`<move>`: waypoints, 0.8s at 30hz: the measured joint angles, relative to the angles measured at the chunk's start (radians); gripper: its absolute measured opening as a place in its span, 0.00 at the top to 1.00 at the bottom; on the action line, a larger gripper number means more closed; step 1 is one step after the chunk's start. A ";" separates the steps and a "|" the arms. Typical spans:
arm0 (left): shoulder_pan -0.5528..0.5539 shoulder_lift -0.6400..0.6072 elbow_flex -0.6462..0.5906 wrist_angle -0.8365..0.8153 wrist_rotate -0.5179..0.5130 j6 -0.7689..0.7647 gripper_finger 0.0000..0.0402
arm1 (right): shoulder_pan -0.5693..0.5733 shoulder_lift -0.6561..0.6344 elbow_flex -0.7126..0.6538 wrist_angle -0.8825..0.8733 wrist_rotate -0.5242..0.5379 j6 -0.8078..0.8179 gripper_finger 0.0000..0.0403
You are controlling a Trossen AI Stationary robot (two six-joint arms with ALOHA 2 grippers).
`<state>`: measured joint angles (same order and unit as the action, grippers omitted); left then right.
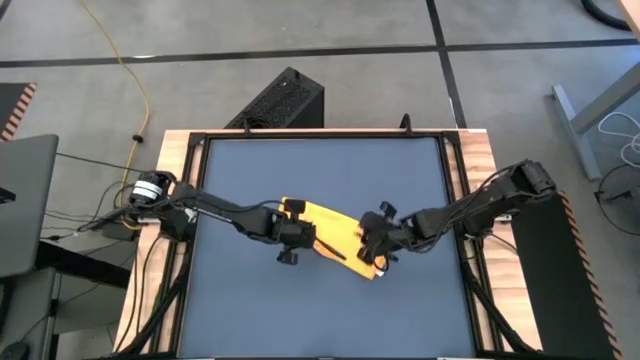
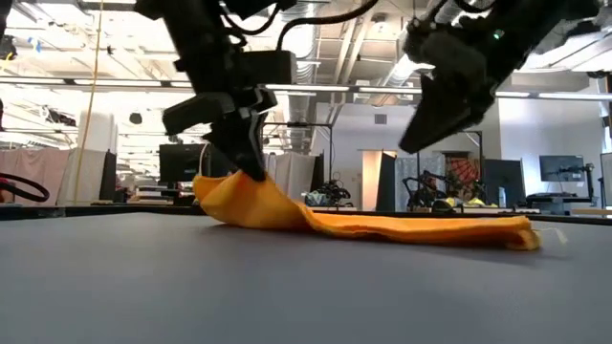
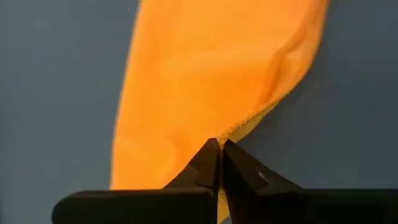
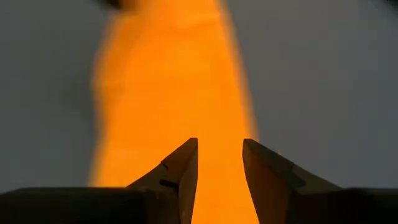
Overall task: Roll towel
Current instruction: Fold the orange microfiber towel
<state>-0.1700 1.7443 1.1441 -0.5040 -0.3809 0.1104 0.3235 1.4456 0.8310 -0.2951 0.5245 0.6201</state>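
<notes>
Towel (image 1: pixel 330 236) lies as a long folded strip near the middle of the dark blue tabletop (image 1: pixel 320 310); left gripper (image 3: pixel 219 163), jaws pressed together, pinches the towel's edge at one end and lifts it off the surface, as the low view shows; right gripper (image 4: pixel 219 163), jaws spread, hovers above the other end, clear of the cloth.

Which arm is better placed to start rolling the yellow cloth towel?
Probably the left. The left gripper is shut on an edge of the yellow cloth towel, lifting that end off the dark blue tabletop. The right gripper hangs open above the towel.
</notes>
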 joint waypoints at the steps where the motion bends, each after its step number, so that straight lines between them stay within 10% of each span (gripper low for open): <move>1: 0.007 0.000 0.010 -0.017 0.000 0.008 1.00 | 0.011 0.028 0.000 0.039 -0.027 -0.014 0.62; 12: 0.031 0.000 0.020 -0.075 0.028 0.016 1.00 | 0.097 0.347 0.002 0.119 -0.082 0.152 0.63; 24: 0.023 0.000 0.014 -0.282 0.028 -0.069 0.93 | 0.095 0.337 0.000 0.100 -0.101 0.169 0.63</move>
<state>-0.1469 1.7443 1.1585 -0.7859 -0.3527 0.0410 0.4183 1.7828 0.8314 -0.1950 0.4239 0.7894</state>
